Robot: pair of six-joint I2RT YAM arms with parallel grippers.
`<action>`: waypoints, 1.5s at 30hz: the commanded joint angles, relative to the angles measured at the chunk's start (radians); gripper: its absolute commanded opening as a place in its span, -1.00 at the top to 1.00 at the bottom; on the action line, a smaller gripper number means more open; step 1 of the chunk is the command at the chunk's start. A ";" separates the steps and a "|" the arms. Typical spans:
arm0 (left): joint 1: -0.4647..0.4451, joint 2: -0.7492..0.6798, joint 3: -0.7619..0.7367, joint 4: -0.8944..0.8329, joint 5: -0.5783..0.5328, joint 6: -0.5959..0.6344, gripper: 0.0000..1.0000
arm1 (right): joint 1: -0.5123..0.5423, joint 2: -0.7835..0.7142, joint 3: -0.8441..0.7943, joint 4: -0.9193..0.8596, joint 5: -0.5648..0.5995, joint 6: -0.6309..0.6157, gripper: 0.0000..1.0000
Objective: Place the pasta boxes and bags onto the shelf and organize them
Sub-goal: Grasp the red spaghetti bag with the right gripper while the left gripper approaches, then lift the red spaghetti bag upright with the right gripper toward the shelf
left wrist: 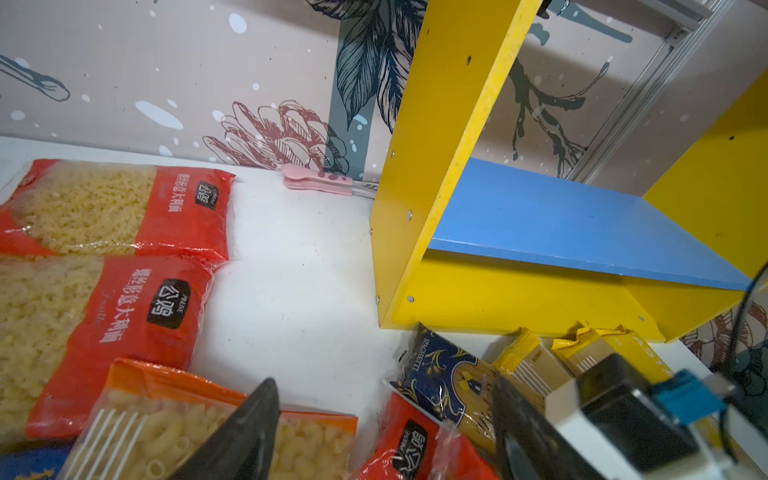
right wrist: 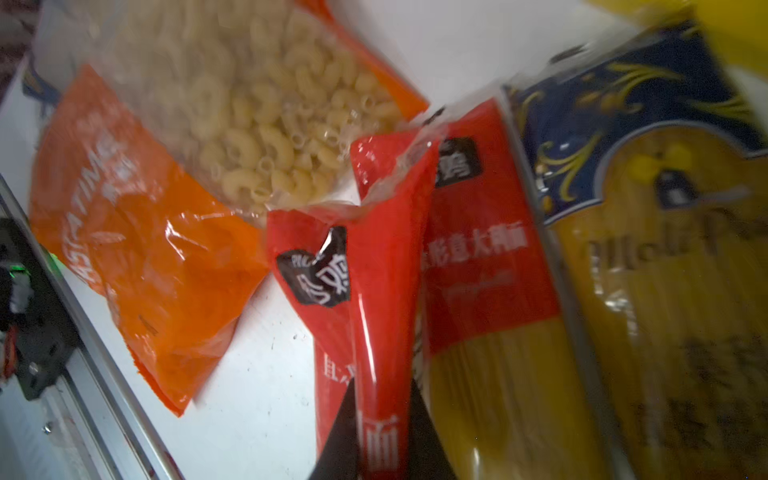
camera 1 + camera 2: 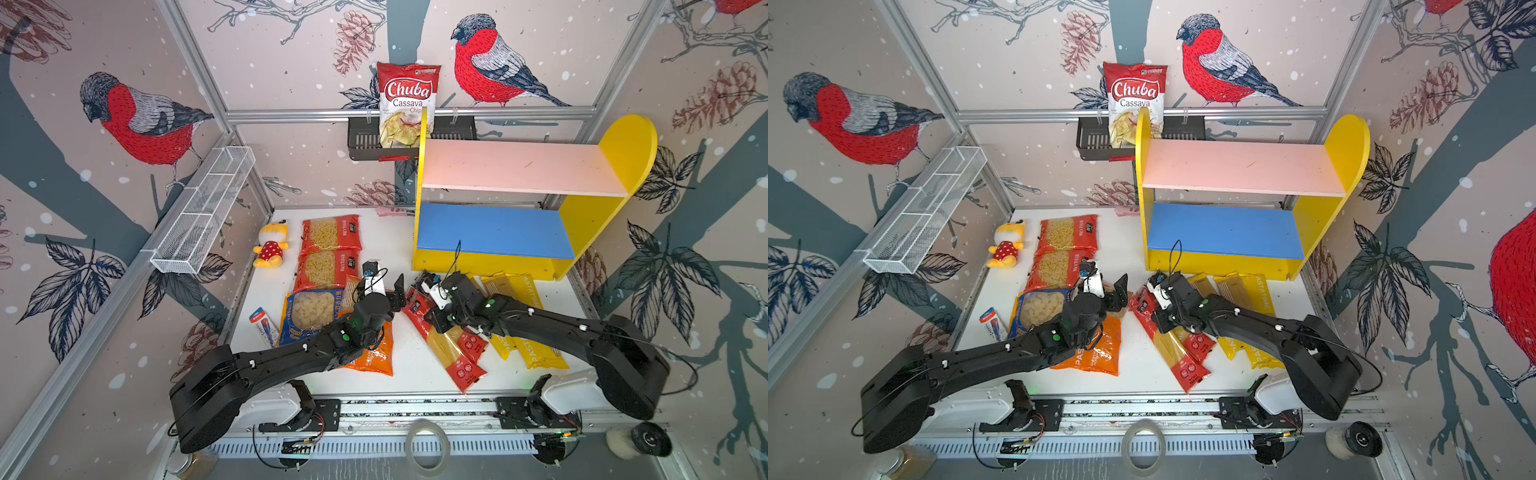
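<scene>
Two grippers hang low over the packs in the middle of the table (image 3: 419,370). The right gripper (image 2: 384,386) is closed on a red pack (image 2: 386,270), its jaws pinching the plastic into a raised ridge near one end. This pack lies just beside a second red pack (image 2: 478,257), and a blue pack (image 2: 623,124) comes next on that side. The left gripper (image 1: 384,382) is spread wide and holds nothing, hovering over the gap between the orange bag (image 1: 174,376) and the red pack's end. All the pasta in view lies on the table, in front of and left of the shelf (image 3: 486,262). Two red bags (image 3: 330,235) sit one behind the other near the plush toy (image 3: 272,245). A blue-yellow bag (image 3: 309,309) lies touching the orange bag, and yellow packs (image 3: 528,299) lie just before the shelf's base, partly under the right arm.
</scene>
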 commanded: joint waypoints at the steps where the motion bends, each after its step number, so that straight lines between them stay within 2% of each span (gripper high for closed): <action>1: 0.000 0.002 0.021 0.041 -0.004 0.032 -0.59 | -0.066 -0.082 -0.031 0.086 -0.021 0.113 0.99; 6: 0.000 0.049 0.054 0.081 0.129 0.038 -0.60 | -0.232 -0.189 -0.097 0.101 0.089 0.318 0.92; 7: 0.000 0.072 0.065 0.088 0.170 0.035 -0.61 | -0.268 -0.196 -0.112 0.096 0.105 0.361 0.88; 9: 0.000 0.118 0.088 0.094 0.263 0.017 -0.61 | -0.313 -0.197 -0.135 0.101 0.100 0.394 0.68; 11: 0.000 0.168 0.118 0.086 0.347 -0.013 -0.60 | -0.343 -0.188 -0.142 0.075 0.096 0.387 0.44; 13: 0.000 0.210 0.147 0.062 0.410 -0.036 -0.57 | -0.376 -0.188 -0.141 0.031 0.070 0.356 0.30; 17: 0.000 0.262 0.157 0.050 0.477 -0.106 -0.50 | -0.464 -0.258 -0.155 -0.046 -0.090 0.257 -0.04; 20: -0.001 0.307 0.121 0.133 0.567 -0.199 -0.36 | -0.476 -0.306 -0.189 -0.096 -0.173 0.243 -0.16; 23: -0.006 0.360 0.088 0.207 0.615 -0.264 -0.15 | -0.470 -0.361 -0.270 -0.075 -0.230 0.296 -0.16; 29: -0.039 0.433 0.112 0.221 0.631 -0.300 -0.13 | -0.462 -0.424 -0.410 0.088 -0.254 0.390 -0.10; 34: -0.059 0.514 0.092 0.292 0.646 -0.385 0.02 | -0.456 -0.333 -0.425 0.165 -0.299 0.392 0.05; 40: -0.063 0.543 0.091 0.318 0.641 -0.380 0.15 | -0.424 -0.339 -0.401 0.230 -0.340 0.374 0.14; 42: -0.063 0.558 0.091 0.334 0.646 -0.381 0.20 | -0.423 -0.327 -0.409 0.258 -0.339 0.364 0.25; 45: -0.063 0.549 0.101 0.317 0.633 -0.371 0.30 | -0.421 -0.308 -0.393 0.247 -0.340 0.333 0.58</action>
